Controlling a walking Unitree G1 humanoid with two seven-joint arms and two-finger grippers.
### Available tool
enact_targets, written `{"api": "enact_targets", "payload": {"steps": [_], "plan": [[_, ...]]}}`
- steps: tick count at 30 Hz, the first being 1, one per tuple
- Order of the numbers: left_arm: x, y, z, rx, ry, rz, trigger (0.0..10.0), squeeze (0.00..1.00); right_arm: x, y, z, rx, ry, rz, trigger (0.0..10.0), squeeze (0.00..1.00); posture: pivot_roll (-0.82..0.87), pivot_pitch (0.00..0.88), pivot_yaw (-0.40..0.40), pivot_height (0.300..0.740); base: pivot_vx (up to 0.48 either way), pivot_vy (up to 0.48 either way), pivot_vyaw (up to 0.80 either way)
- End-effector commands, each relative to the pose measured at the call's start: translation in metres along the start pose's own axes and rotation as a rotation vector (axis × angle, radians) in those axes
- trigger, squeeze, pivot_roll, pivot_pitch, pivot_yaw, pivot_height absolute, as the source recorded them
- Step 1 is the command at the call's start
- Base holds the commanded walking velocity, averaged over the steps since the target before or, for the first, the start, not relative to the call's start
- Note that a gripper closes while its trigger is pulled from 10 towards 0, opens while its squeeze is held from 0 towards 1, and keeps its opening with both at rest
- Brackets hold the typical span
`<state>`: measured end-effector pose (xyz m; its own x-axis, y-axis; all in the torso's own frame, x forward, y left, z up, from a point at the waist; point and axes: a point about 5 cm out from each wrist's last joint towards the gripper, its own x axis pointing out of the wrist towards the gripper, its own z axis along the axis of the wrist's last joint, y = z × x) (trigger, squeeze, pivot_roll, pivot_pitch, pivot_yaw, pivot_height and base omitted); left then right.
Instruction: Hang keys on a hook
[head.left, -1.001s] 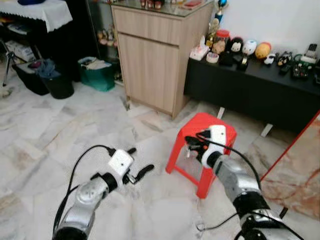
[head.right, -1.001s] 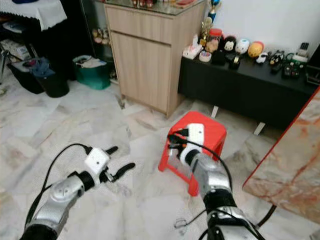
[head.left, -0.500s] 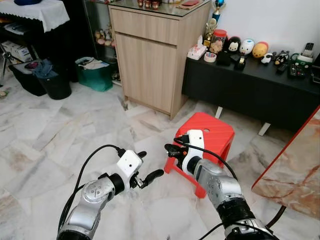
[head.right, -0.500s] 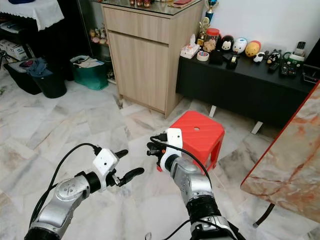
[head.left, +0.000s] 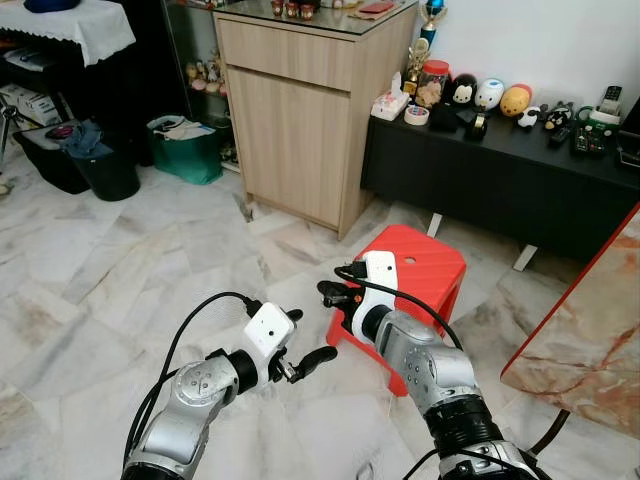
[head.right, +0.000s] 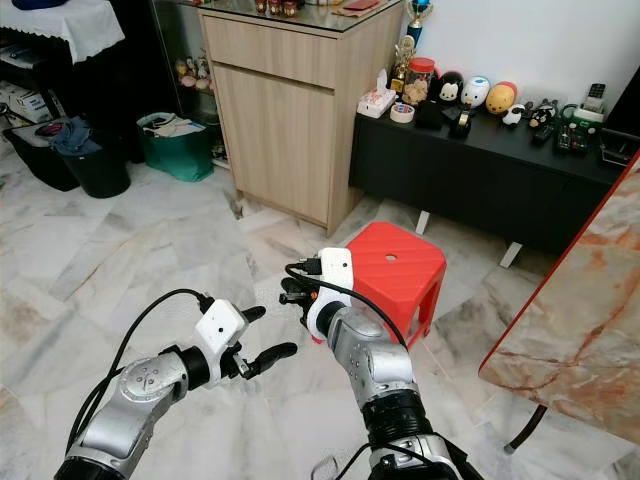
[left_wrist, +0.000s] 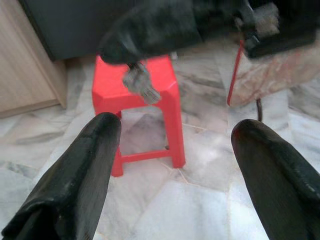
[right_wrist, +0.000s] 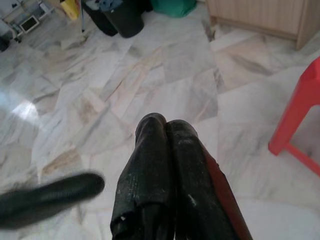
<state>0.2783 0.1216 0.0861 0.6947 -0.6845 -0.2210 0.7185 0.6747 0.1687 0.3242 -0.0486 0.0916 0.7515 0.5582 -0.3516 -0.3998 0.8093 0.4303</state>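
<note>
Nearest, over pale veined marble floor: left gripper, fingers spread wide and empty, raised toward the middle of the scene. Just beyond and slightly right: right gripper, black fingers pressed together, with a small bunch of silvery metal keys dangling beneath the tips in the left wrist view, so apparently pinched there. Grippers near each other, not touching. Behind the right gripper: red plastic stool. Farther off, left: black bins and green tub. Centre far: light wooden cabinet with glass top. Right far: low black bench lined with small toys and jars; marble-patterned slab with red edge at near right. No hook identifiable. Best done by keeping the pinch firm, avoiding swing while carrying, locating a hook first, then presenting the key ring's loop squarely to it.
</note>
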Motion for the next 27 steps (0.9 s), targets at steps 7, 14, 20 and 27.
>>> {"api": "enact_targets", "payload": {"steps": [7,14,20,27], "plan": [[0.004,0.004,0.008,0.007,-0.016,0.022,10.0,0.0,0.002,0.017,0.001,0.005,-0.01,0.043,10.0,0.0,0.1,0.0,-0.062,0.74,0.0,0.0,0.0],[0.008,0.004,0.01,-0.025,-0.024,0.035,10.0,0.0,0.002,0.027,0.001,0.004,-0.002,0.072,10.0,0.0,0.1,0.0,-0.067,0.74,0.0,0.0,0.0],[0.008,0.004,0.01,-0.042,-0.025,0.04,10.0,0.0,0.003,0.037,0.002,-0.001,0.003,0.11,10.0,0.0,0.1,0.0,-0.068,0.74,0.0,0.0,0.0],[0.009,0.004,0.008,-0.035,-0.011,0.037,10.0,0.0,0.003,0.043,0.003,-0.007,0.003,0.133,10.0,0.0,0.1,0.0,-0.068,0.74,0.0,0.0,0.0]]}}
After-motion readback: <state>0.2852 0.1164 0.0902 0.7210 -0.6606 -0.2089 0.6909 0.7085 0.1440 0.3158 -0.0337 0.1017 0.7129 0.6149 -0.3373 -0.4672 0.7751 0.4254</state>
